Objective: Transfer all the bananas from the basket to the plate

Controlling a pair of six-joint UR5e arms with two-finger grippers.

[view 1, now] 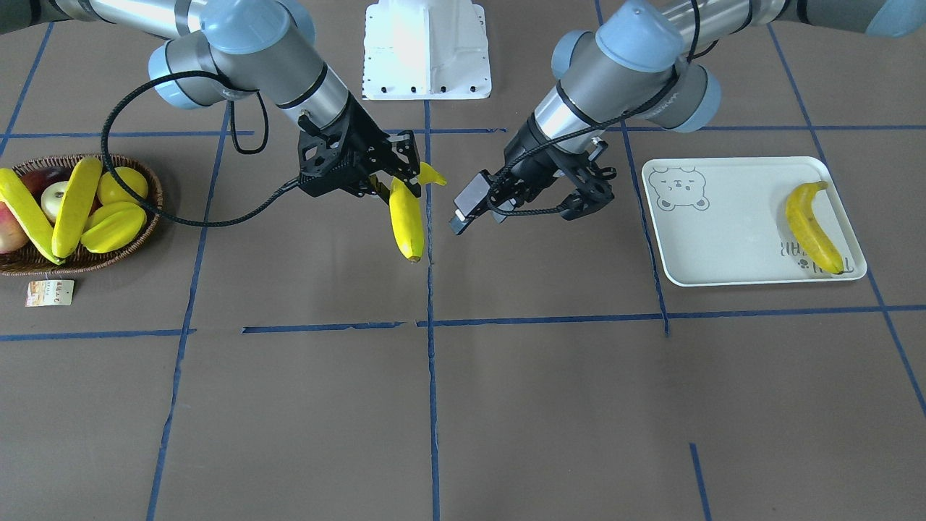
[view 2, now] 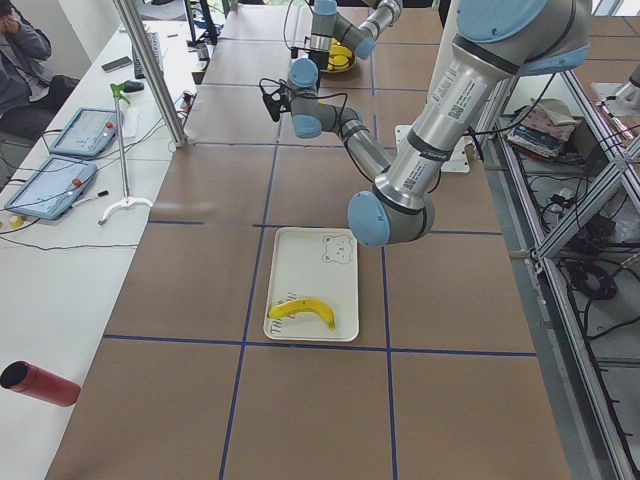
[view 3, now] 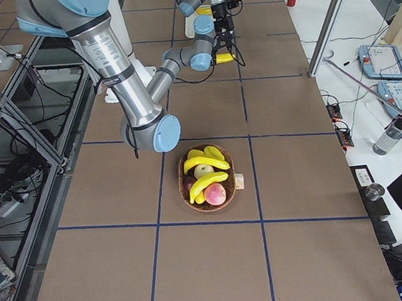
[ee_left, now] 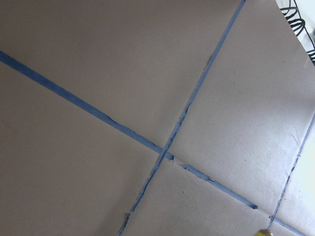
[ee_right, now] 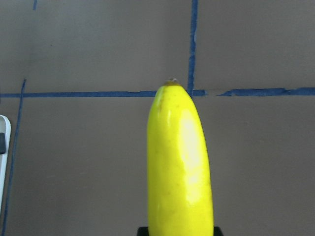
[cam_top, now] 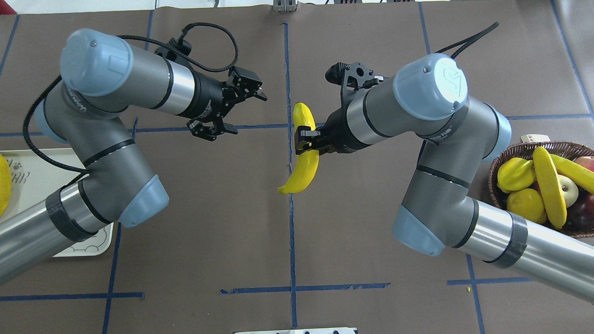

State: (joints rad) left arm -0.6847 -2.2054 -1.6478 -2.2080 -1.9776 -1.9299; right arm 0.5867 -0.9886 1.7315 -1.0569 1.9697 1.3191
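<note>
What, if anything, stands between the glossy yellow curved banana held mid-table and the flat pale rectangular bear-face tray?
Only the robot's open left gripper hangs between the banana and the tray; no loose object shows on that stretch.

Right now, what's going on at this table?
The right gripper is shut on a banana, holding it above the middle of the table. The left gripper is open and empty, facing that banana but not touching it, so this looks like a hand-over being set up. A second banana lies on the plate. Two more bananas lie in the basket among other fruit.
</note>
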